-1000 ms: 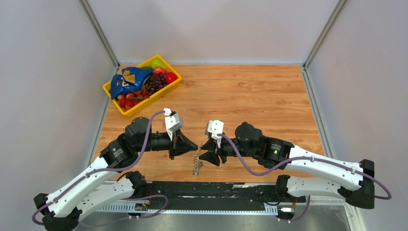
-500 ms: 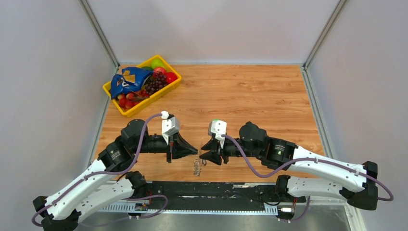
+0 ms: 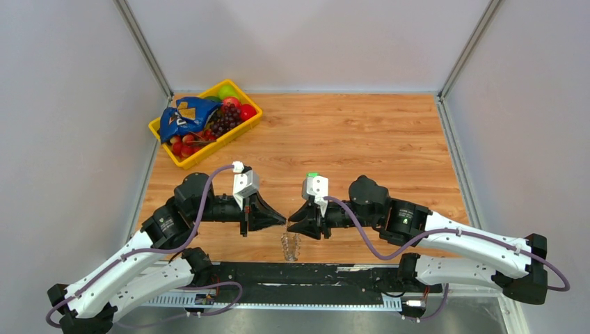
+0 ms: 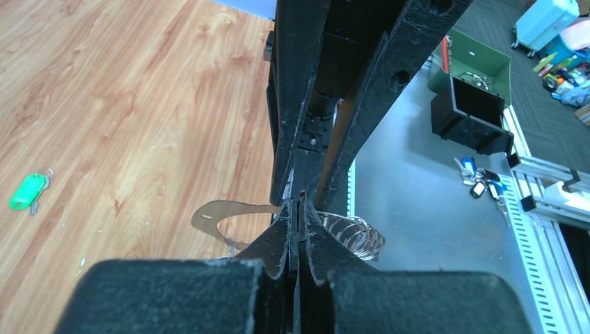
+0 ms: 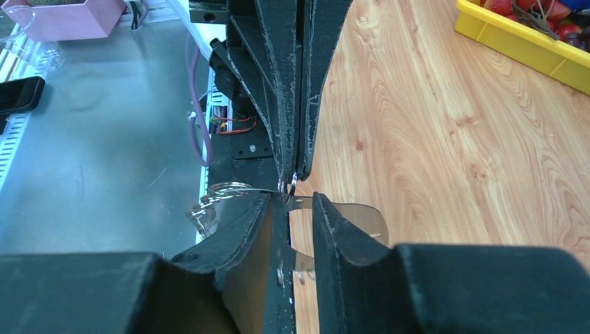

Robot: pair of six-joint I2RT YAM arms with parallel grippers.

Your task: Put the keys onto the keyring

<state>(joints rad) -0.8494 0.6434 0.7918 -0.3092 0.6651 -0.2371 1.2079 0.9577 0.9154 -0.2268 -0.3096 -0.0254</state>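
We are looking at the two arms meeting tip to tip over the near middle of the wooden counter (image 3: 362, 132), the left gripper (image 3: 280, 220) pointing right and the right gripper (image 3: 293, 220) pointing left, their tips almost touching

The keyring (image 3: 289, 243) is hanging between them and just below them, close to the near edge of the counter. From above we are only making out a small silvery dangle. The wrist cameras are giving us more: a flat greyish band curving out to the far side and a coil of bright wire drooping on the near side, over the metal strip beyond the counter's edge

The left fingers (image 4: 278, 240) are pressing tightly together, with no gap between them, and they are pinching a small wire loop at the end of the keyring's band. The right fingers (image 5: 334, 223) are standing a little apart, a narrow slot of wood and band showing between them. The band is crossing right at their tips, and we are not seeing them squeeze it

One key (image 4: 28, 191), with a bright green tag and a bit of metal at one end, is lying flat on the bare wood on the far side of the fingers, well apart from the keyring and touching neither gripper

A yellow basket (image 3: 222, 142) of fruit is sitting at the far left corner of the counter, well away from the arms
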